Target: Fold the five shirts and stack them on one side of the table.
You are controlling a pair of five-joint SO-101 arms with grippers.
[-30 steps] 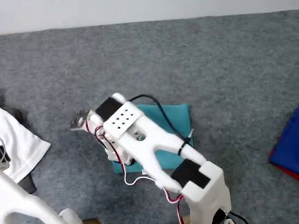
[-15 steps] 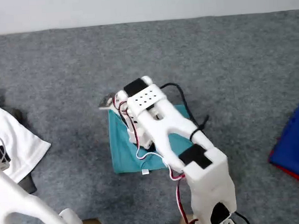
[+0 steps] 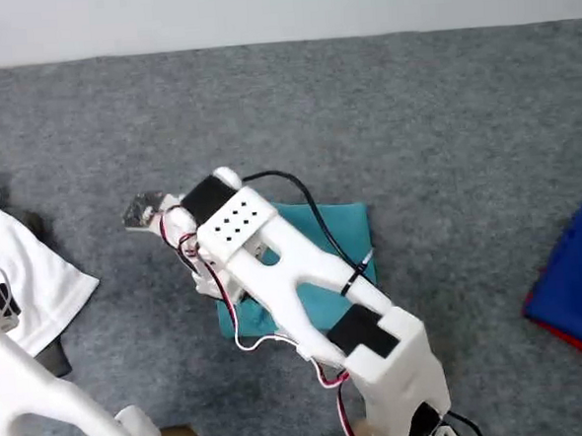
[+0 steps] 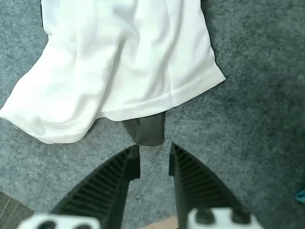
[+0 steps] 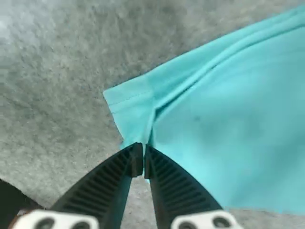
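Right wrist view has the right tool [image 5: 143, 155] clenched, its two jaws pressed nearly tip to tip with no cloth that I can make out between them. Past the tips lies the teal shirt [image 5: 228, 129], with a sleeve end and a soft crease running away from it. From the high view that shirt reads as a folded rectangle flat on the grey bench [image 3: 413, 112], near the middle. The right arm stretches across it, and its tool hangs just beyond the shirt's edge on the side of the white shirt [image 3: 22, 269].

The left tool [image 4: 154, 157] is released, with a plain gap between its jaws. It hovers over bare bench just beside a dark garment [image 4: 145, 131] that pokes out from under the loose, unfolded white shirt. At the opposite side of the bench a blue shirt [image 3: 576, 280] lies on something red [image 3: 565, 335]; I cannot tell how neatly either is folded.

My judgement is that the teal shirt's fold is about finished and the step in hand is tidying or moving it. The next move calls for a release of the right tool, a low pinch on the folded edge that catches every layer, and a slide toward the chosen stacking side without the fold springing apart. The white shirt and the dark garment remain to be folded.

No brand, label or writing can be read on any cloth.
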